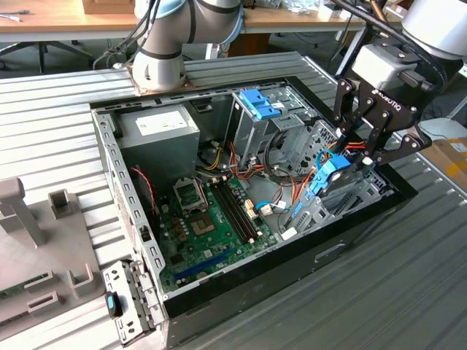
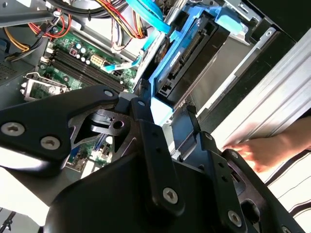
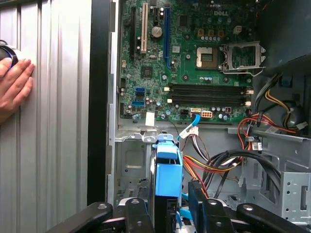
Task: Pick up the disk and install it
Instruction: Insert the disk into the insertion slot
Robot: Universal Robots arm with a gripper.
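Bench, the exterior view's left to right: grey fixture [image 1: 29, 240] on the ribbed table [image 1: 408, 292], open computer case [image 1: 109, 168], motherboard [image 1: 211, 219] flat on its floor. At the case's corner on the exterior view's right is the gripper [image 1: 355, 154], jaws part open around the disk [image 1: 330, 173], blue frame showing between the fingers [image 3: 138, 216]. The disk stands edge-down at the mouth of the metal bay [image 1: 354, 197]; how deep it sits, I cannot tell. Judgement: this wants a straight slide, with the frame square to the bay walls, slow travel, no twist and a firm grip until it seats. Orange and red cables [image 3: 209, 167] run just beside the bay and could snag or get pinched. A person's hand [image 3: 13, 90] rests on the table outside the case wall, apart from the gripper; best kept out there. Pose: arm base [image 1: 164, 51] stands behind the case, wrist [image 1: 438, 22] high at the exterior view's right, gripper pointing down.
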